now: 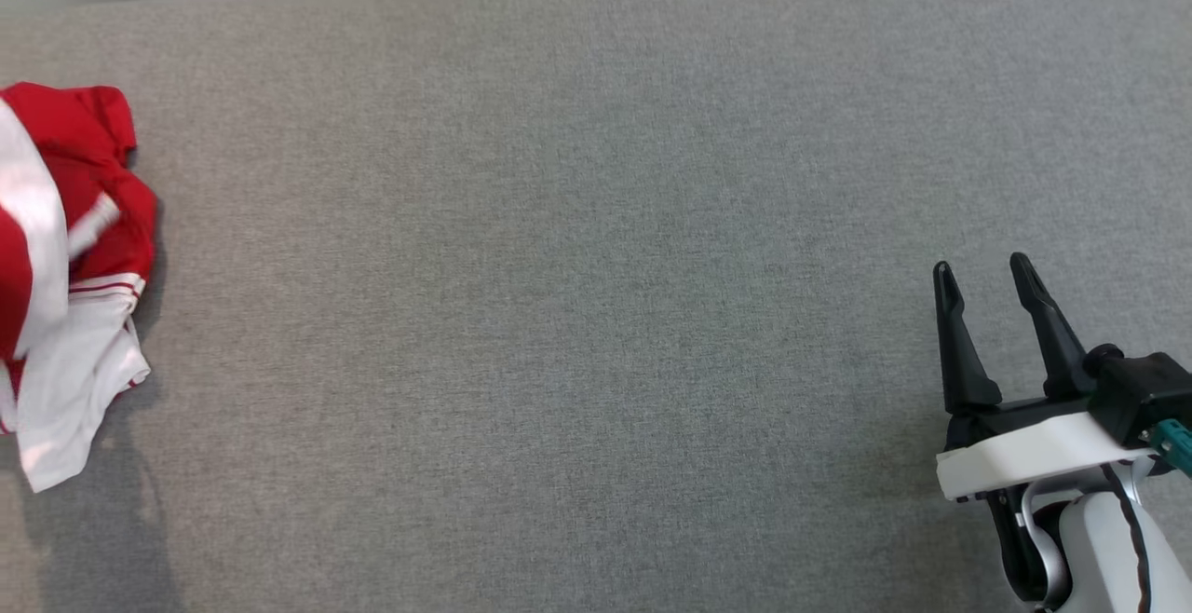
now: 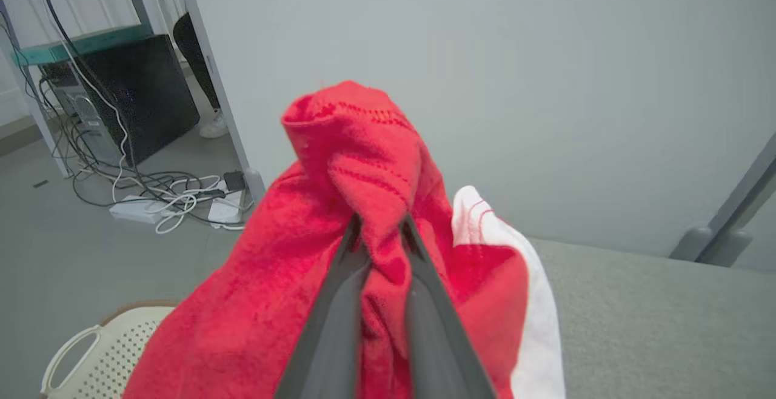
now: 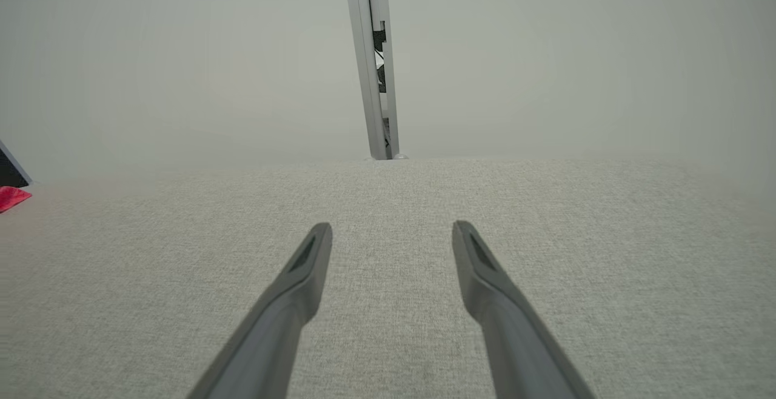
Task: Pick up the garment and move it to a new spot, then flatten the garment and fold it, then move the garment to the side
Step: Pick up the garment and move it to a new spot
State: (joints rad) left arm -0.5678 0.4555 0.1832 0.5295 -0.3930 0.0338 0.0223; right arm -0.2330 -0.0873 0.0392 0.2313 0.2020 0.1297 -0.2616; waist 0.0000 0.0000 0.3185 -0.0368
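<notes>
The garment (image 1: 70, 259) is a red and white bundle, bunched up at the far left edge of the grey table (image 1: 577, 296) in the head view. In the left wrist view my left gripper (image 2: 381, 229) is shut on a fold of the red garment (image 2: 357, 162), the cloth pinched between both dark fingers and lifted in front of the camera, with a white part hanging to the right. My right gripper (image 1: 982, 273) hovers open over the table's right side with nothing between its fingers (image 3: 309, 259). A scrap of red garment (image 3: 11, 197) shows at the far left of the right wrist view.
A pale perforated basket (image 2: 97, 350) sits low beside the table on the left. Beyond it are a black computer case (image 2: 139, 90), cables and a power strip (image 2: 163, 205) on the floor, and a person's shoe (image 2: 213, 126). A grey wall and post (image 3: 376, 65) back the table.
</notes>
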